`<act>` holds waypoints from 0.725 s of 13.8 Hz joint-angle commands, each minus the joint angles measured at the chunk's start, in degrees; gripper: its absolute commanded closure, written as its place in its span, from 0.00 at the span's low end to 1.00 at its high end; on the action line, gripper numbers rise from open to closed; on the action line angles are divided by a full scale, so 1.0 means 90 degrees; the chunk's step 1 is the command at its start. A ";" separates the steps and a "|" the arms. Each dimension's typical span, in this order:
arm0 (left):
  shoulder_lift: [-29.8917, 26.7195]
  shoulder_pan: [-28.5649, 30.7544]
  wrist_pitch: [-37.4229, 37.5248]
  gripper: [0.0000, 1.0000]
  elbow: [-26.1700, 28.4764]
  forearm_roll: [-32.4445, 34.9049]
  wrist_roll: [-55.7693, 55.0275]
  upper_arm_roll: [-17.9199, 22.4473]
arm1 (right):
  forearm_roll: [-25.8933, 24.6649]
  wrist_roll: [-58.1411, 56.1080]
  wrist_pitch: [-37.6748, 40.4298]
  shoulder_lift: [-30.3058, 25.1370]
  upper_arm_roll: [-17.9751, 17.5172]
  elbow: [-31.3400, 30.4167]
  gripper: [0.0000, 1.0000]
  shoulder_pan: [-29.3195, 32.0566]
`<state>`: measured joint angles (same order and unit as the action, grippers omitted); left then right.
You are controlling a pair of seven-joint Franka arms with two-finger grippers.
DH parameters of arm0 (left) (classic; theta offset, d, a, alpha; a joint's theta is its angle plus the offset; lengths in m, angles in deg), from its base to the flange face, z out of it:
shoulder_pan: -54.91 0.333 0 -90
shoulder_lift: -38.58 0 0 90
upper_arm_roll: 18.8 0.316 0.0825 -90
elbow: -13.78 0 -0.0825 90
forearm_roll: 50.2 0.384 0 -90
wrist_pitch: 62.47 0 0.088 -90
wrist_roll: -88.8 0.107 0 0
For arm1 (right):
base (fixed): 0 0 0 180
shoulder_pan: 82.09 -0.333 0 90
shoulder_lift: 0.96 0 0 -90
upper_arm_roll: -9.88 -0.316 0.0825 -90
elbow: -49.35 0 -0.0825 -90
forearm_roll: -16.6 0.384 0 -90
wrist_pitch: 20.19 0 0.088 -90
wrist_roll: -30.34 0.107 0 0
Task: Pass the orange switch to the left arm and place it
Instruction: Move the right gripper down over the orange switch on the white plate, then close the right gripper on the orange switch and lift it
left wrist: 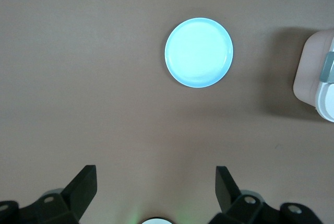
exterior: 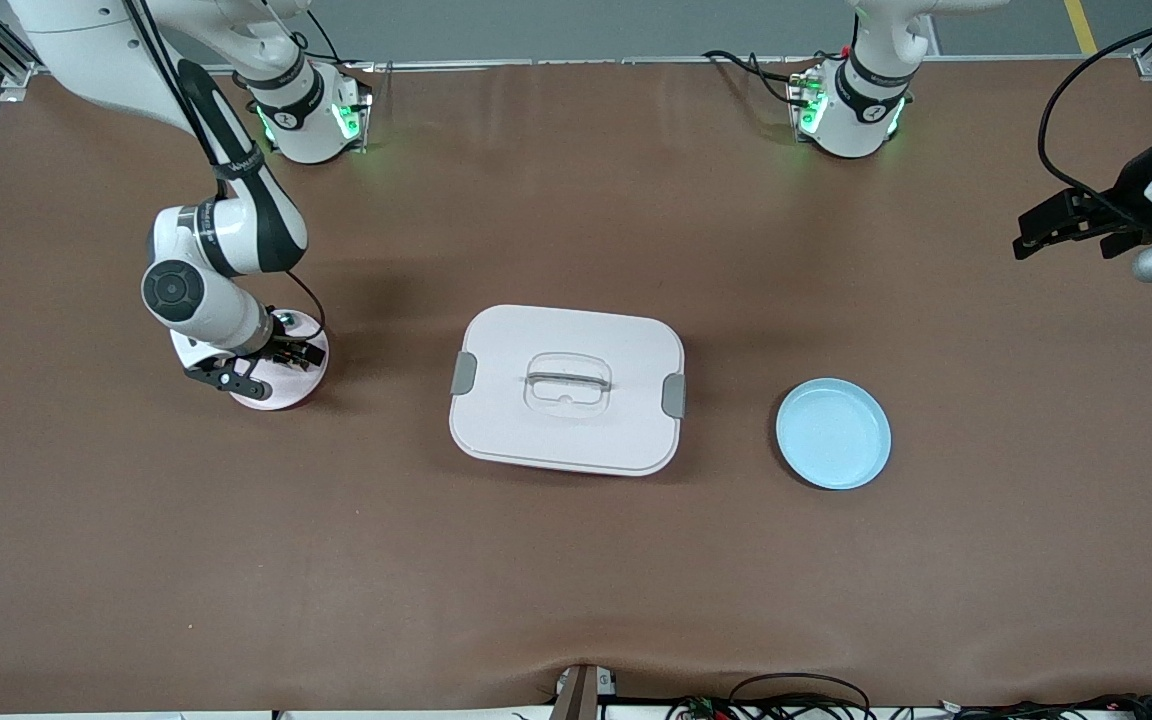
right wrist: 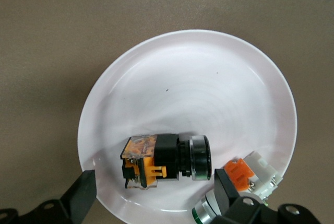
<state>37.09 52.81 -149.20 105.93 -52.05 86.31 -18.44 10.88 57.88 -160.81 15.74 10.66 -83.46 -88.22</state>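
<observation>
Grippers both gape: right gripper (right wrist: 151,195) hovers lengthwise over the small black-and-orange switch (right wrist: 166,160) on the pale round plate (right wrist: 198,78); left gripper (left wrist: 155,190) waits over the tabletop's end.

We are built as two arms of glossy white shells with black joint sections. Each round base carries green indicator lights. Black cables run along the links. The right claw (exterior: 271,365) and left claw (exterior: 1061,232) are black, with angular fingers (right wrist: 83,192) and screw holes.

No legible text or labels anywhere.
</observation>
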 commanded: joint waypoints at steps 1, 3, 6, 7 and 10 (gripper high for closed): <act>-0.0030 0.0038 0.0096 0.00 -0.0073 -0.0107 0.0101 0.0009 | -0.0233 0.0026 0.0010 -0.0020 -0.0028 -0.0019 0.00 0.0065; -0.0039 0.0038 0.0096 0.00 -0.0073 -0.0107 0.0101 0.0009 | -0.0234 0.0017 -0.0010 -0.0010 -0.0028 -0.0019 0.00 0.0065; -0.0040 0.0038 0.0096 0.00 -0.0073 -0.0126 0.0111 0.0009 | -0.0312 -0.0023 -0.0059 0.0048 -0.0028 -0.0028 0.00 0.0075; -0.0040 0.0048 0.0096 0.00 -0.0063 -0.0146 0.0140 0.0009 | -0.0321 -0.0023 -0.0059 0.0077 -0.0018 -0.0019 0.00 0.0104; -0.0040 0.0096 0.0096 0.00 -0.0083 -0.0282 0.0140 0.0019 | -0.0331 -0.0071 -0.0069 0.0136 -0.0018 -0.0009 0.00 0.0133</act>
<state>37.09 52.90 -149.21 105.75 -53.09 86.31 -18.43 9.43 57.66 -160.88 16.47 10.73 -83.46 -87.98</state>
